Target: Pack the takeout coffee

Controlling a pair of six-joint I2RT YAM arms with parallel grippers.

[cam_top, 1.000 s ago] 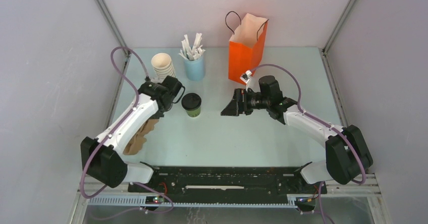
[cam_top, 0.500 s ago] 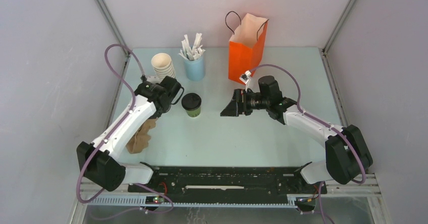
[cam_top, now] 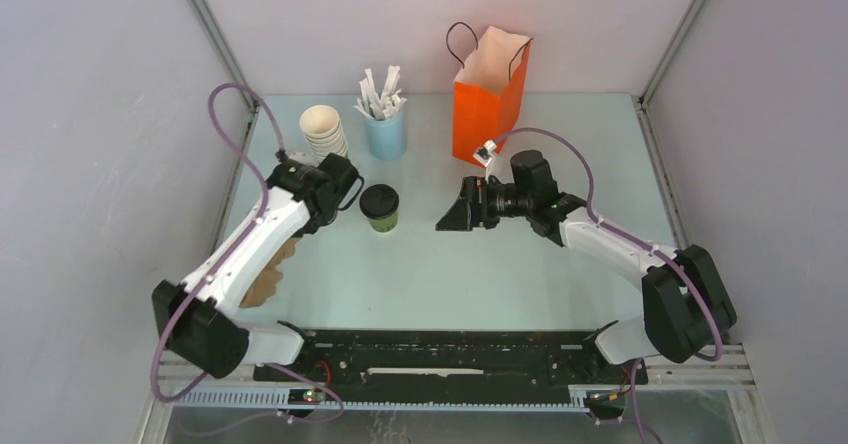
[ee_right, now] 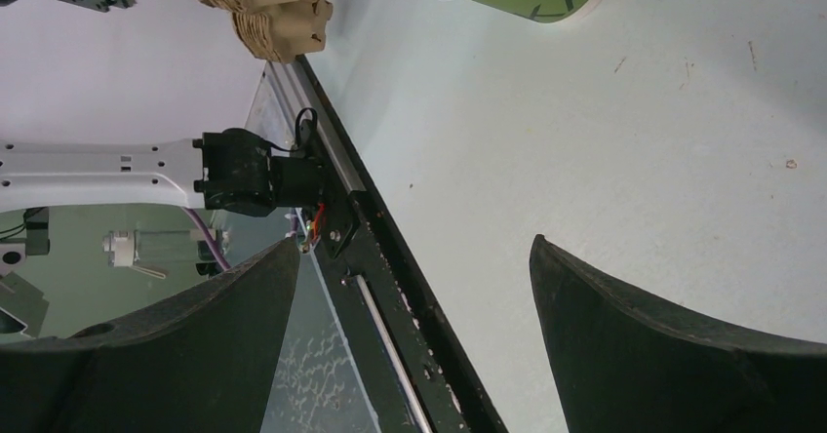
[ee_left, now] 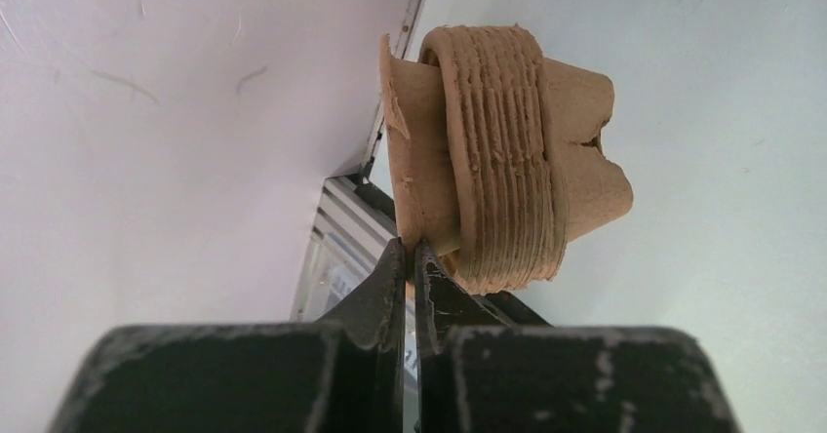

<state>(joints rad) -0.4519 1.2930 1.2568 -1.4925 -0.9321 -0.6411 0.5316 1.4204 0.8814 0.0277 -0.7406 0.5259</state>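
Green paper cup with a round black plastic lid [cam_top: 379, 207]: capped, but not yet packed.
It stands upright on the pale table [cam_top: 450, 274], between the two grippers and touched by neither. The lid looks fully seated, and dark print shows on the green wall. The right gripper [ee_right: 414, 248] points at it from a short way off, jaws wide and empty. The left gripper [ee_left: 410, 257], just beside the cup, pinches the rim of a stack of brown cardboard cup sleeves [ee_left: 507, 160], held on its side. Behind the right gripper an orange paper bag with black handles [cam_top: 488, 99] stands open. By my reading, fitting a sleeve on the cup and bagging it both remain.
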